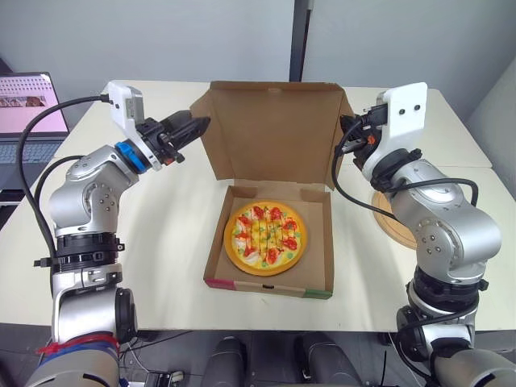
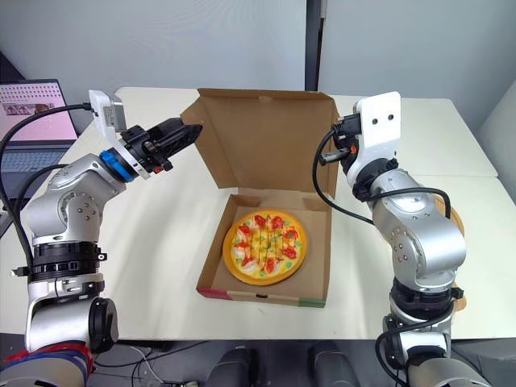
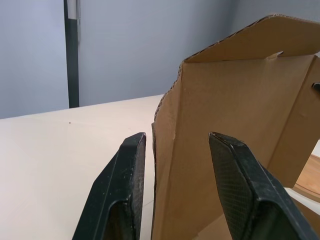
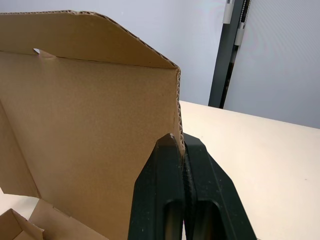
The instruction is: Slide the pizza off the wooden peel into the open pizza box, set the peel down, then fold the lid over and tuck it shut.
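Note:
The pizza [image 1: 266, 238] lies flat in the base of the open cardboard box [image 1: 316, 278]. The box's lid [image 1: 274, 133] stands upright behind it. My left gripper [image 1: 197, 125] is open at the lid's left side flap; in the left wrist view the flap's edge [image 3: 167, 150] stands between the two fingers. My right gripper [image 4: 179, 140] is shut on the lid's right edge [image 4: 176, 100]. The wooden peel [image 1: 397, 230] lies flat on the table to the right of the box, partly hidden behind my right arm.
The cream table [image 1: 169, 234] carries the box at its middle. A laptop [image 1: 28, 105] with a lit screen sits at the far left. A second table section [image 1: 459, 129] joins on at the back right.

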